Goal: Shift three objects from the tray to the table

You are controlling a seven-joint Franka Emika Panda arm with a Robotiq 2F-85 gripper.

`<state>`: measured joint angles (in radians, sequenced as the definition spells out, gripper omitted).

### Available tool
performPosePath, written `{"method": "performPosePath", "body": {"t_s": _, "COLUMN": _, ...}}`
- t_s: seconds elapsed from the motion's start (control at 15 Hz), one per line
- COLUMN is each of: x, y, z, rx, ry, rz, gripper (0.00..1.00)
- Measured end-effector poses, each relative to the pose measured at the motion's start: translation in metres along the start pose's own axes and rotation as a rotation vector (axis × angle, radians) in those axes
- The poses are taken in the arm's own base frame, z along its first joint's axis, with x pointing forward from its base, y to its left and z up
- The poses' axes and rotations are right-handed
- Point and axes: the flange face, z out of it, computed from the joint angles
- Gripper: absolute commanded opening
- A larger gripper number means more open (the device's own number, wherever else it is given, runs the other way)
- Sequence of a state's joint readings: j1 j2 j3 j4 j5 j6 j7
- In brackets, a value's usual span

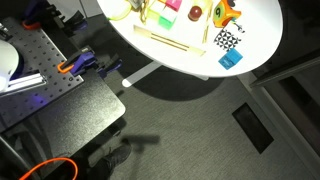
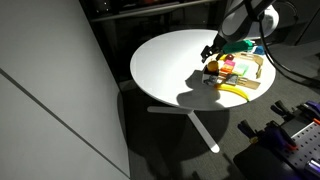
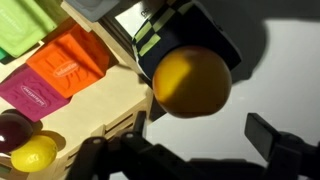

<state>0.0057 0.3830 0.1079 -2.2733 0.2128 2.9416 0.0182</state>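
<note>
White table (image 2: pixel 170 65), one wooden tray (image 1: pixel 176 42), one blue cube (image 1: pixel 231 59)

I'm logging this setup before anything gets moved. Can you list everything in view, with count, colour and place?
table: one, white, round, on a pedestal leg
tray: one, pale wood, on the table
green block: one, green, in the tray
orange block: one, orange, in the tray beside the green block
pink block: one, pink, in the tray beside the orange block
dark red piece: one, dark red, in the tray
yellow piece: one, yellow, next to the dark red piece
orange ball: one, orange-yellow, at the tray's rim
banana: one, yellow, on the table by the tray
blue cube: one, blue, on the table
checkered piece: one, black and white, by the blue cube
bench: one, dark grey, perforated, beside the table
gripper: one, dark, jaws open, near the orange ball
</note>
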Motion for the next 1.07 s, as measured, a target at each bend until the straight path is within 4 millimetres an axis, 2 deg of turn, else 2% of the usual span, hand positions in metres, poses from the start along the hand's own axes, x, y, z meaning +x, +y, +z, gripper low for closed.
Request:
{"method": "performPosePath", "body": {"t_s": 0.2, "x": -0.002, "y": 0.002, "z": -0.001, "rx": -0.002, "ry": 0.018, "rz": 0.002, "gripper": 1.0}}
{"method": "performPosePath", "body": {"t_s": 0.33, "x": 0.002, "y": 0.007, "z": -0.01, "rx": -0.004, "ry": 0.033, "rz": 0.011, "gripper": 1.0}}
{"method": "performPosePath", "body": {"t_s": 0.73, "x": 0.028, "y": 0.053, "z": -0.067, "rx": -0.024, "ry": 0.084, "rz": 0.073, "gripper": 1.0}}
{"method": "performPosePath", "body": {"t_s": 1.07, "x": 0.023, "y": 0.046, "z": -0.057, "rx": -0.022, "ry": 0.066, "rz": 0.06, "gripper": 1.0}}
